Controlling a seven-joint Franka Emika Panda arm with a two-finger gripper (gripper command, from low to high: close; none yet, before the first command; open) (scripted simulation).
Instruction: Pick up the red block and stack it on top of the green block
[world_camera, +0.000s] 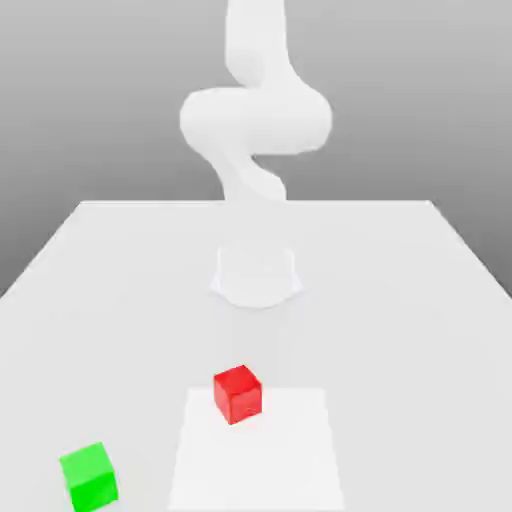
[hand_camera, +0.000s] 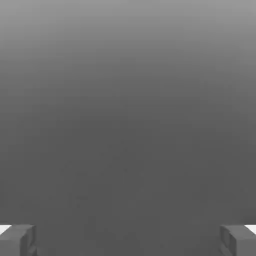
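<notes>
Honestly, nothing was done yet. My gripper (hand_camera: 128, 240) was spread wide, the 2 fingertips (hand_camera: 17, 239) far apart with nothing between them, just grey background. The red block (world_camera: 237, 393) sat on the white table (world_camera: 400, 300), near the front. The green block (world_camera: 89, 476) was well apart, toward the exterior view's left. By my reckoning the whole job remained: reach, grab, lift, stack.

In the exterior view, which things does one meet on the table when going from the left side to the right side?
green block → red block → round base of the arm, which stands farther back and only slightly more to the exterior view's right than the red block.
</notes>
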